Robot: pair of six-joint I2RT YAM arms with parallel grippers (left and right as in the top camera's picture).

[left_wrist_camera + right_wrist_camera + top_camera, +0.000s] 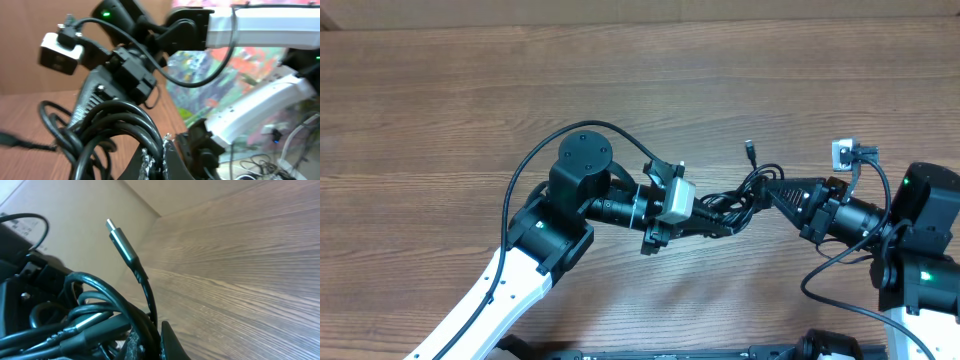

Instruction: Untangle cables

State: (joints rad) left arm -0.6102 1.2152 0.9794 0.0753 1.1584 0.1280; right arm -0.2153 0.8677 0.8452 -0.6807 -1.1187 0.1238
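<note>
The table [620, 80] is brown, with fine wood grain running side to side. The cables [735, 200] are glossy black. 1 plug [112, 227] has a silver tip on a dark grey body. The left arm [490, 290] is white low down and black at its joints, with a silver-grey camera [678, 200] at the wrist. The right arm [930, 200] is black and white with 2 green lights [907, 182], and its small camera [843, 153] is white. The left gripper [725, 222] and right gripper [767, 190] are black. The left wrist view shows a blurred backdrop [240, 65] of red, green and pink patches.
</note>
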